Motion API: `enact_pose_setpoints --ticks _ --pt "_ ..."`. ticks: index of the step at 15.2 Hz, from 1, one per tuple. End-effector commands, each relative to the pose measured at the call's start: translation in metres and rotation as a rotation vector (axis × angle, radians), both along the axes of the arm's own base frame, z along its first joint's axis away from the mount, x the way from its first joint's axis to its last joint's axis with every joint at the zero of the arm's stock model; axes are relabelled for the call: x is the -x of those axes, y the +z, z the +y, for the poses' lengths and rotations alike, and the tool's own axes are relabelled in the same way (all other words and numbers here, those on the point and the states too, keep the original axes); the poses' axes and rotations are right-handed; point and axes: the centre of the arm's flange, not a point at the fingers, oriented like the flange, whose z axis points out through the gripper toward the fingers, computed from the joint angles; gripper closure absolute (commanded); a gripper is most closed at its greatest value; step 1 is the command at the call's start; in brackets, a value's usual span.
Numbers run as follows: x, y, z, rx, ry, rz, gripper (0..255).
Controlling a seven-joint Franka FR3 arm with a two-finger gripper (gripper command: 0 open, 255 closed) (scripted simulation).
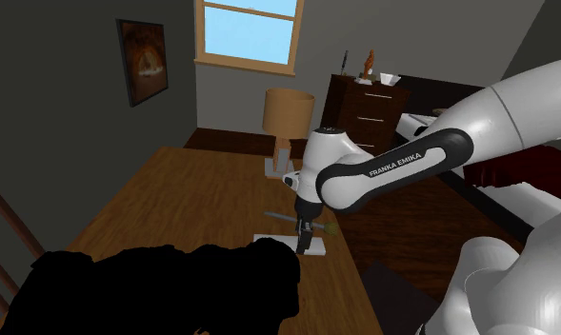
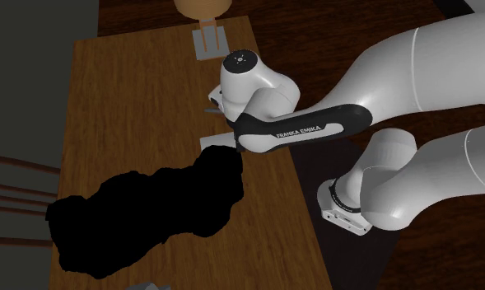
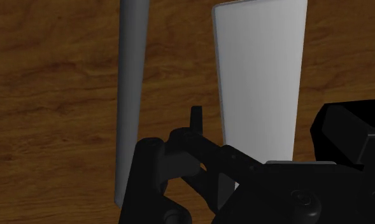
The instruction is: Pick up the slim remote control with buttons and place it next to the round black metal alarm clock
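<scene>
Wooden table (image 1: pixel 173 200): lamp (image 1: pixel 286 133), white remote (image 3: pixel 262 76), grey rod (image 3: pixel 130 83)

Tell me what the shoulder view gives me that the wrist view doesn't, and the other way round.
Shoulder view: the lamp, window, dresser and a black shape over the near end of the table. Wrist view: bare wood separating the white remote from a grey tapered rod lying alongside it. Shared: the table, the remote and the gripper by it.

light: dim indoors | source: bright window (image 1: pixel 250 24) | table (image 1: pixel 173 190): darkly lit
</scene>
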Motion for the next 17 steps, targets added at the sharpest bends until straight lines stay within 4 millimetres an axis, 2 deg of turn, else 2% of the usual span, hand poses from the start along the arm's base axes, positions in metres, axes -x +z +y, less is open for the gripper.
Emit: enact_pose_setpoints --ticks 1,3,4,13,17 --pt "0.0 0.0 0.0 0.0 0.0 0.0 0" --pt "0.0 0.0 0.0 0.0 0.0 0.0 0" --pt "0.0 0.0 0.0 0.0 0.0 0.0 255" --pt "0.0 0.0 0.0 0.0 0.0 0.0 255" --pt "0.0 0.021 0.0 0.0 0.0 0.0 255"
